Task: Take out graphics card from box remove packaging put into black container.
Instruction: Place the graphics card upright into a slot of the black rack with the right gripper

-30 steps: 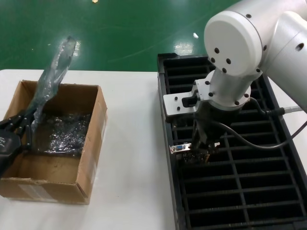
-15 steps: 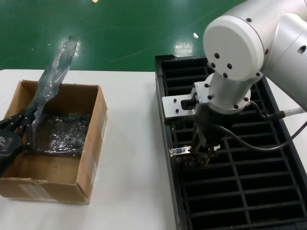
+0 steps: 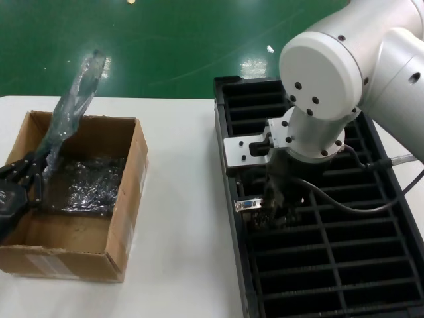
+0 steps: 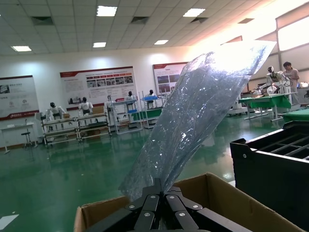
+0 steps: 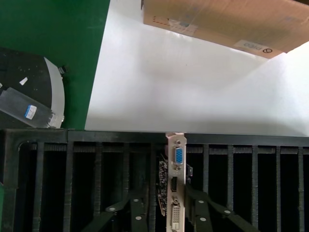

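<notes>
My left gripper (image 3: 38, 165) hangs over the brown box (image 3: 129, 199) at the table's left, shut on the lower end of the crinkly grey packaging (image 3: 73, 106), which stands up and leans away. In the left wrist view the packaging (image 4: 193, 121) rises from the gripper (image 4: 161, 186) above the box rim (image 4: 212, 186). My right gripper (image 3: 277, 211) is over the left column of the black container (image 3: 228, 132), opening around the graphics card (image 3: 250, 205). The card (image 5: 176, 183) stands on edge in a slot, silver bracket and blue port showing, between the gripper's (image 5: 164, 193) fingers.
More shiny plastic (image 3: 86, 185) lies on the box floor. White table (image 3: 185, 199) separates the box from the container. The right arm's cable (image 3: 371, 199) hangs over the slots. The right wrist view shows the container's rim (image 5: 96, 137), the box (image 5: 217, 19) and green floor.
The right gripper has opened a little around the card in the container slot, and the container's left edge has shifted slightly left. The left arm and packaging have not moved.
</notes>
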{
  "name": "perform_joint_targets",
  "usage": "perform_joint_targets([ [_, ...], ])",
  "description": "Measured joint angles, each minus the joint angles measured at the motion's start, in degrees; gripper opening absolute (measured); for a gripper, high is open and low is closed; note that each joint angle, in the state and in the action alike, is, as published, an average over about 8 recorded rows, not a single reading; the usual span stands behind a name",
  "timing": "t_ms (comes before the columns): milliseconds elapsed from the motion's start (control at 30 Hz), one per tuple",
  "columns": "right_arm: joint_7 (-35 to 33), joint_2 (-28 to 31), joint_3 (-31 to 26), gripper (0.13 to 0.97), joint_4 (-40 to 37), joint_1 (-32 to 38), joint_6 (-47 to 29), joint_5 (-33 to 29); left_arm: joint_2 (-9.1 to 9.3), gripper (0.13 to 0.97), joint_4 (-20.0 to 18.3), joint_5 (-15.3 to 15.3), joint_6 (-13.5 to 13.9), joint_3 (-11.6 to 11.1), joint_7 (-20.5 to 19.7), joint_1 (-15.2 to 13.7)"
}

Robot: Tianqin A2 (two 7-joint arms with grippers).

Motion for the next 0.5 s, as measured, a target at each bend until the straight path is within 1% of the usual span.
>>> perform_joint_targets([
  [133,-0.16,-0.36,0.79,0.323,-0.14,-0.34,0.06,-0.65,-0.13,0.139,-0.04,-0.05,0.05,-0.08,-0.04,0.14],
  [500,-0.39,-1.1,2.24,0.303,-0.47,-1.29,-0.02,-0.82,-0.46,0.139,-0.01,-0.27,-0.07,-0.38,-0.07,0.47],
])
